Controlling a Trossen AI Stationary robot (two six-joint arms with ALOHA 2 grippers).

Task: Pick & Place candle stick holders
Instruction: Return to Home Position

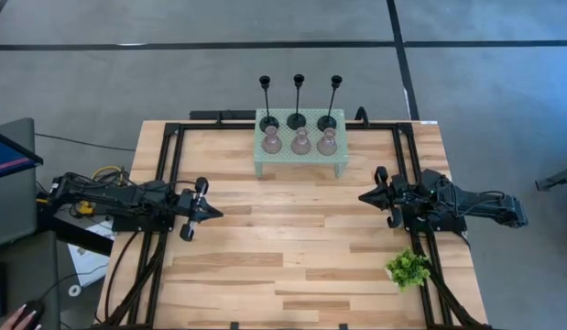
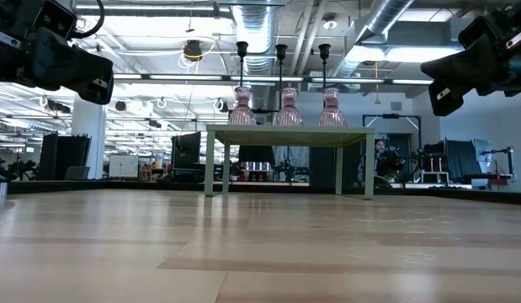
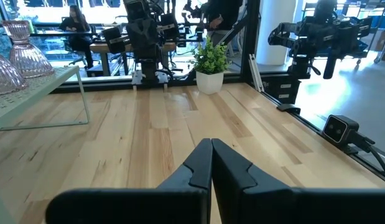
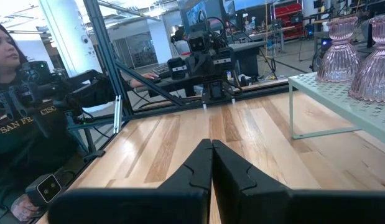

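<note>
Three pinkish translucent glass holders (image 1: 299,141) stand in a row on the mint-green mesh shelf (image 1: 299,159) at the table's far middle. Three slim black holders (image 1: 298,103) stand on their round bases behind them, along the shelf's far edge. Both rows show in the low view, the glass ones (image 2: 287,108) and the black stems (image 2: 281,63). My left gripper (image 1: 216,214) is shut and empty at the table's left, above the wood. My right gripper (image 1: 363,195) is shut and empty at the table's right. Glass holders also show in the right wrist view (image 4: 339,42).
A small green plant in a white pot (image 1: 408,269) stands near the table's front right corner. Black frame rails (image 1: 170,174) run along the table's left and right sides. A person in a dark sweatshirt (image 4: 18,124) sits beyond the table's front edge, toward the left. Bare wood (image 1: 292,238) lies between the grippers.
</note>
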